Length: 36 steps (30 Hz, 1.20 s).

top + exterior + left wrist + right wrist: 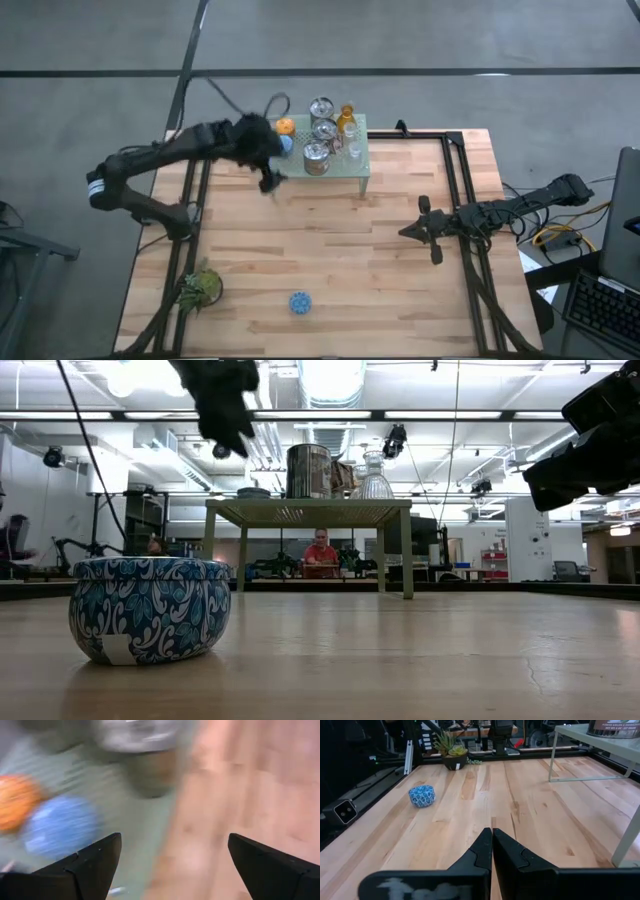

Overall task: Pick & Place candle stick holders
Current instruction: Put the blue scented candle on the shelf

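A pale-green mesh stand point(362, 172) at the table's far middle carries three silvery holders point(316, 157), an amber one point(346, 115), two clear ones point(352, 140), an orange one point(285, 126) and a blue one point(60, 825). A second blue patterned holder point(300, 302) rests on its base on the wood near the front edge; it also shows in the low view point(150, 608). My left gripper point(270, 182) hangs open and empty above the stand's near left corner, beside the blue and orange holders. My right gripper point(408, 232) is shut and empty over the table's right half.
A green leafy plant in a dark pot point(200, 288) stands at the near left corner. Dark frame rails run along the table's left and right sides. Bare wood point(330, 250) lies between the stand and the front blue holder. A person point(320, 552) sits in the room beyond.
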Each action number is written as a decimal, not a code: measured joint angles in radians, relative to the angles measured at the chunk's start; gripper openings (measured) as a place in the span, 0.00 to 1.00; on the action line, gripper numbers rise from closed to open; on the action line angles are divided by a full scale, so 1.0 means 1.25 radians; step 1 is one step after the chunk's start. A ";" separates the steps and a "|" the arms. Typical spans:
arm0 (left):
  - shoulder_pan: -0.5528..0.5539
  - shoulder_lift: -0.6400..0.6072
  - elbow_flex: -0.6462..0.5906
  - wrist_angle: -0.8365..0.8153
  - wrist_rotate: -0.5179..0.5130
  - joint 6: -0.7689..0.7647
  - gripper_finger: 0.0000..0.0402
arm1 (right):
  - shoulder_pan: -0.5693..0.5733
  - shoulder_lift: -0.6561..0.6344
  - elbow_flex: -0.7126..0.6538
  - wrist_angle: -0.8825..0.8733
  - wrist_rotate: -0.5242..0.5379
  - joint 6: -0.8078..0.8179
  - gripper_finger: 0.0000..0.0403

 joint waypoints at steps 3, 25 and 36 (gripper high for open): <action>-0.116 -0.030 -0.053 0.059 0.004 -0.025 0.92 | 0.000 0.000 0.000 0.000 0.000 -0.002 0.02; -0.689 0.147 -0.320 0.562 -0.245 -0.289 0.92 | 0.000 0.000 0.000 0.000 0.000 0.010 0.02; -0.730 0.317 -0.274 0.627 -0.141 -0.343 0.92 | 0.000 0.000 0.000 0.000 0.000 0.019 0.02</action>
